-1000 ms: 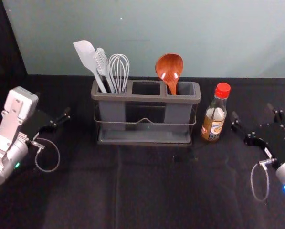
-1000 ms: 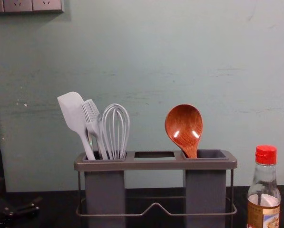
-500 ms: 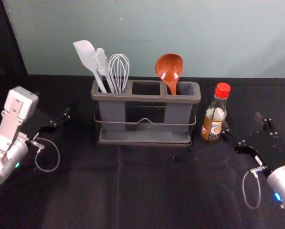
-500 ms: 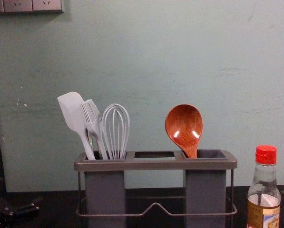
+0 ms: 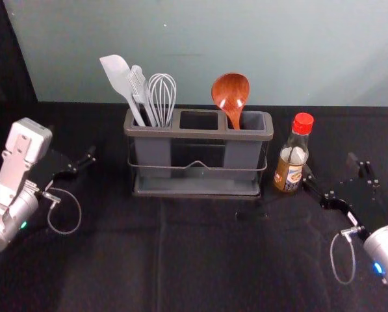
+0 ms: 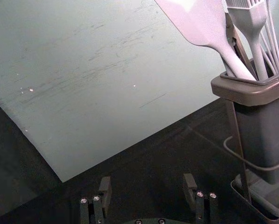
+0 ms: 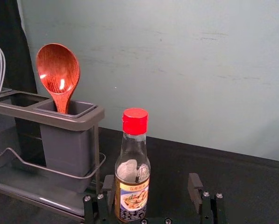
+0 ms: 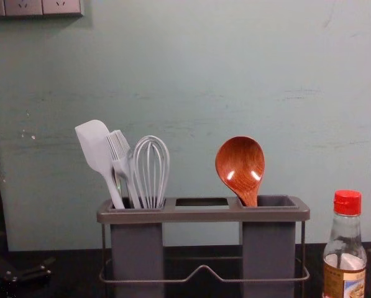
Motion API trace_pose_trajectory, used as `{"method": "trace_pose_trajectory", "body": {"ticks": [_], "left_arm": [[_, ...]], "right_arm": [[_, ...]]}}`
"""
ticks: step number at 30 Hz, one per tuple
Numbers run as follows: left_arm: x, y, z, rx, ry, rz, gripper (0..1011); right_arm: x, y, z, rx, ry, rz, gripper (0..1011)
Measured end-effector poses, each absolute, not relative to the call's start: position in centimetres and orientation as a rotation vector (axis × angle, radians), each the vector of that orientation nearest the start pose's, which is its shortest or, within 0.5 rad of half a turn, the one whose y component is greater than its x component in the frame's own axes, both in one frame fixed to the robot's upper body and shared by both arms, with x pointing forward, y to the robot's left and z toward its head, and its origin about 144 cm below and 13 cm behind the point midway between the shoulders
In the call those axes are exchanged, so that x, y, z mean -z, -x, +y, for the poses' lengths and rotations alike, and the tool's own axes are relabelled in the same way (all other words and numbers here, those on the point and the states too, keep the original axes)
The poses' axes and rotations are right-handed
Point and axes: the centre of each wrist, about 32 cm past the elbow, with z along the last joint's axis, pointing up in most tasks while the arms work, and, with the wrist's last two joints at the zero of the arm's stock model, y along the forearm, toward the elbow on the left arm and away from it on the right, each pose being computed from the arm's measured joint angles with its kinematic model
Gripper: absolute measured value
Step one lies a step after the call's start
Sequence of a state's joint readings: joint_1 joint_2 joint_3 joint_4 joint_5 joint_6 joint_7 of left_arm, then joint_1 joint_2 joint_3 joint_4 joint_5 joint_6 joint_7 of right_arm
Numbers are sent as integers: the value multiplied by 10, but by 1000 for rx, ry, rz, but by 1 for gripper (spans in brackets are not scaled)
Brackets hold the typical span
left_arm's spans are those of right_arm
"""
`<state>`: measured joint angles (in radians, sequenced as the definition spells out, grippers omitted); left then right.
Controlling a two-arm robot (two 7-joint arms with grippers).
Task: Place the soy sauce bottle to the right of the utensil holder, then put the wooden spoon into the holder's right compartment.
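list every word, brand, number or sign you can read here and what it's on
Soy sauce bottle, front label: printed characters above and below a food picture, too small and blurred to quote.
Utensil holder: no text visible.
Wooden spoon: none visible.
Wall sockets: no lettering I can make out.

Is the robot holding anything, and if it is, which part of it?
Nothing is held: the left gripper is open with nothing in it, and the right gripper is open close to the soy sauce bottle.

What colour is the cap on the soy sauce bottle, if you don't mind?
The cap is bright red, clearest in the right wrist view.
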<state>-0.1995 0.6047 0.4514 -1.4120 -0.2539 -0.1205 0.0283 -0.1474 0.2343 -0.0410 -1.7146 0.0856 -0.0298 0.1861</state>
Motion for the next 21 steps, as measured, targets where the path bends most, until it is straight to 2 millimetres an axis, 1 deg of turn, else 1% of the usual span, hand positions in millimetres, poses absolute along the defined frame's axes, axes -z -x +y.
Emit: {"method": "trace_pose_trajectory", "body": {"ticks": [21], "left_arm": [[-1140,-489,310,-1248,-304,-285,1005]], "right_arm": [[-1147,-417,-273,1308,105,-112,1002]]}}
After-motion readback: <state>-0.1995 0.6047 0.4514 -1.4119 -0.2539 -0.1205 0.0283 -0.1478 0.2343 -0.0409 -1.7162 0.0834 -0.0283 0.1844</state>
